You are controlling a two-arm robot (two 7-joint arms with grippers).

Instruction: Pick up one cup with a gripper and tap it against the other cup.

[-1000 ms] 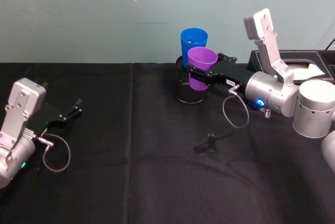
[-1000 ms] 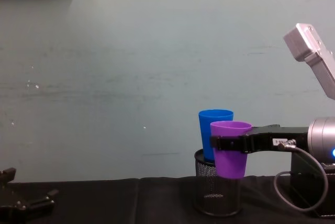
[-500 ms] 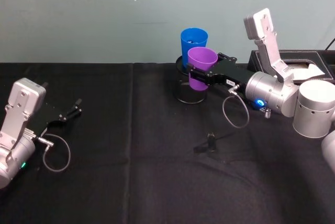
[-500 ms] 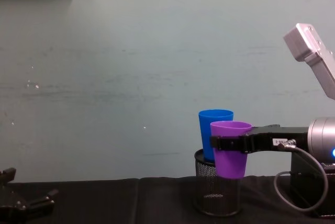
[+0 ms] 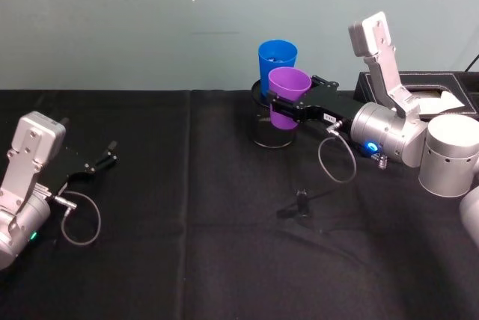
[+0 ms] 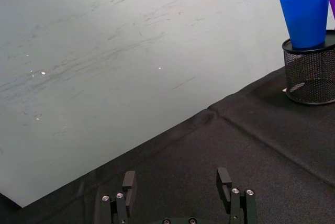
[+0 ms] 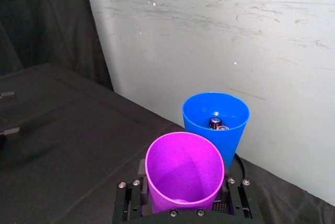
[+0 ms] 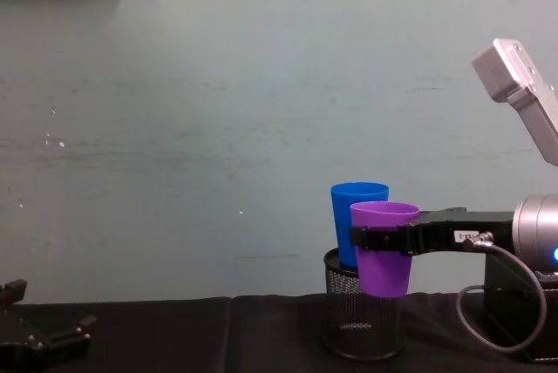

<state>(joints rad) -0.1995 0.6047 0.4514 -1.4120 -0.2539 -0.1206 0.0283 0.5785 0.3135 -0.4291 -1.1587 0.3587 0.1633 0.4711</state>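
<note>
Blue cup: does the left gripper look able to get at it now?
Probably yes, if the arm stretches that far. The left gripper, open, lies far off, but the blue cup has its left side bare above the mesh holder; the right gripper holds the purple cup at its front right.

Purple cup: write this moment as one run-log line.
right gripper: shut on purple cup, held up | blue cup: on mesh holder, just behind purple cup | left gripper: open, parked left

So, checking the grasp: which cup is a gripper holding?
The purple cup, clamped in the right gripper; the blue cup stands free on the mesh holder.
</note>
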